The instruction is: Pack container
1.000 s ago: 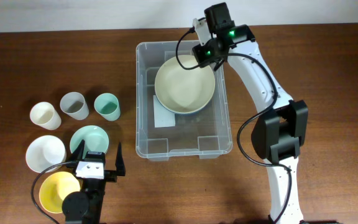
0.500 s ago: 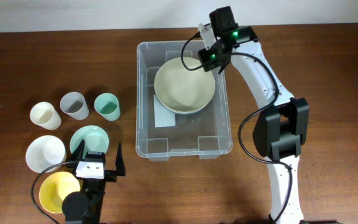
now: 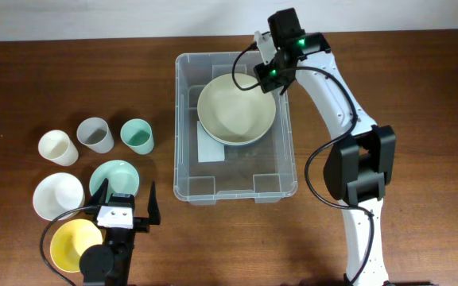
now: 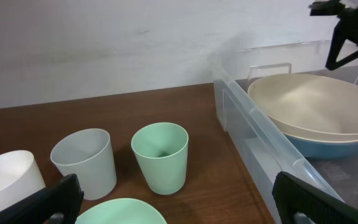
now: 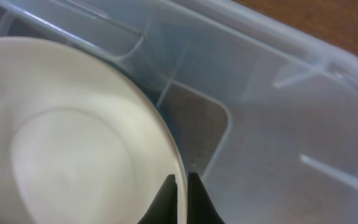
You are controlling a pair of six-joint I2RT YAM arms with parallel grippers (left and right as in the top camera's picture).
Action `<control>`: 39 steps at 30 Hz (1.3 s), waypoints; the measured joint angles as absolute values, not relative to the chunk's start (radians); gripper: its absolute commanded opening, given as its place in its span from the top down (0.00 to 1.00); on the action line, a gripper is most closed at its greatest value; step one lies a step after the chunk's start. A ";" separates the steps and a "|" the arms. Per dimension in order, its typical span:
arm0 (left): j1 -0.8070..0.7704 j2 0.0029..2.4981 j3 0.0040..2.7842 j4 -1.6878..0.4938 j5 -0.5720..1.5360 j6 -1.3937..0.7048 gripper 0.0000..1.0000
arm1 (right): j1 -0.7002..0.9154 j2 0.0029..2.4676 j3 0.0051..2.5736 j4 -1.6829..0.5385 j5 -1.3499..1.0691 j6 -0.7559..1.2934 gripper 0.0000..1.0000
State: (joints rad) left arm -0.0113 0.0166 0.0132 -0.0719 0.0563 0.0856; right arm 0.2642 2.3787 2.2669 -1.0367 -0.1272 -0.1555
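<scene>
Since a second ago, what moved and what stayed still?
The right tool, pinched shut on the cream bowl by its rim, swung slightly to the right. Nothing was picked up or let go. The bowl's gripped rim came down slightly; the container, the cups and the open left tool stayed put.

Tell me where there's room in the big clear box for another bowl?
The bare floor of the clear plastic container lies between the large cream bowl and its wall on the robot's side. The far end is crowded: that bowl fills it, the right gripper pinching its rim.
</scene>
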 measured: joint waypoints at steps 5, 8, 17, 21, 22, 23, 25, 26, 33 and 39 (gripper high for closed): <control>-0.011 0.017 0.013 -0.071 0.056 0.085 0.00 | 0.221 2.305 2.326 -1.092 -0.093 -0.029 0.01; -0.011 0.017 0.013 -0.070 0.056 0.065 0.00 | 0.127 2.225 2.344 -1.133 -0.096 0.076 0.01; -0.011 0.048 0.185 -0.348 0.005 -0.060 0.00 | -0.157 2.166 2.367 -1.428 -0.112 0.162 0.01; -0.011 0.170 0.400 -0.458 -0.033 -0.086 0.00 | -0.162 2.166 2.367 -1.501 -0.070 0.183 0.01; -0.011 0.207 0.447 -0.483 -0.037 -0.095 0.00 | -0.159 2.166 2.367 -1.511 -0.063 0.184 0.01; -0.011 0.257 0.506 -0.513 -0.042 -0.105 0.00 | -0.156 2.164 2.366 -1.522 -0.054 0.184 0.01; -0.011 0.382 0.632 -0.578 -0.050 -0.126 0.00 | -0.149 2.152 2.366 -1.541 -0.039 0.187 0.01; -0.011 0.437 0.671 -0.593 -0.052 -0.133 0.00 | -0.144 2.143 2.366 -1.546 -0.030 0.187 0.01; -0.011 0.919 1.046 -0.836 -0.060 -0.155 0.00 | -0.109 2.004 2.365 -1.614 0.010 0.187 0.01; -0.011 1.173 1.224 -0.920 -0.060 -0.159 0.00 | -0.107 1.913 2.340 -1.687 0.020 0.186 0.01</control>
State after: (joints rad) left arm -0.0113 1.1728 1.2236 -0.9195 -0.0601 -0.1589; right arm -0.1066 1.9125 2.3402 -1.6875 0.0200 0.1856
